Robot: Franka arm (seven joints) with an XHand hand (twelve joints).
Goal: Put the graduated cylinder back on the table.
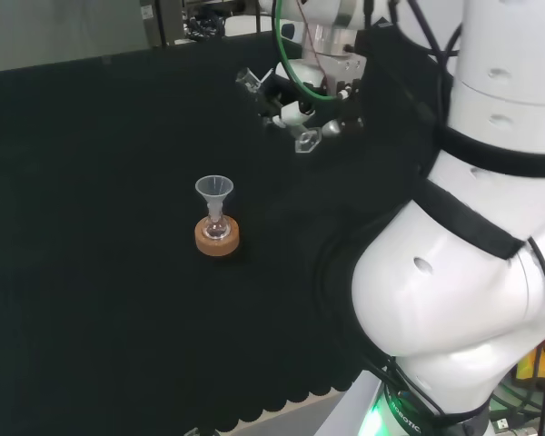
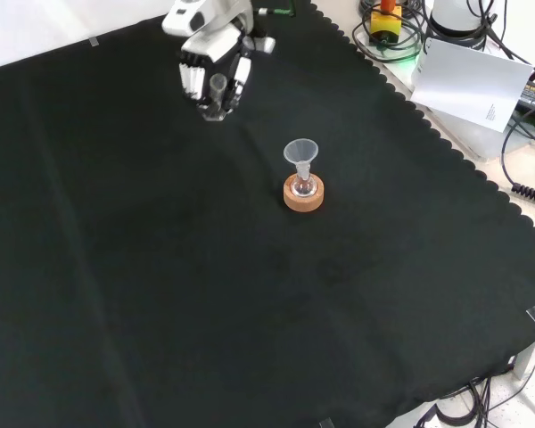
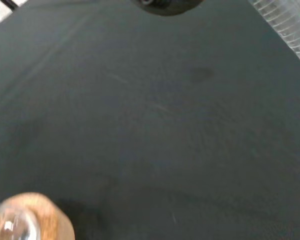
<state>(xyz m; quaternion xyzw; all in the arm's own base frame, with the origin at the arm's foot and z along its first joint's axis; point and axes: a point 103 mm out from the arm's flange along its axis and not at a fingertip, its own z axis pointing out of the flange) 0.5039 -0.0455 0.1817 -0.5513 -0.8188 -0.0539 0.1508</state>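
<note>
The hand (image 2: 216,71) hangs above the black cloth of the bench (image 2: 160,294), up near its far edge in the front view, with its fingers (image 2: 193,78) curled round the graduated cylinder (image 2: 218,94), which sits between them as a clear tube. In the head view the cylinder (image 1: 274,104) lies tilted across the fingers, its open mouth sticking out to the left and its hexagonal foot poking out below on the right, clear of the cloth. Well apart from it, toward the middle of the bench, a small flask (image 2: 303,185) with a clear funnel (image 2: 300,153) in its neck stands upright on a cork ring (image 2: 303,196).
</note>
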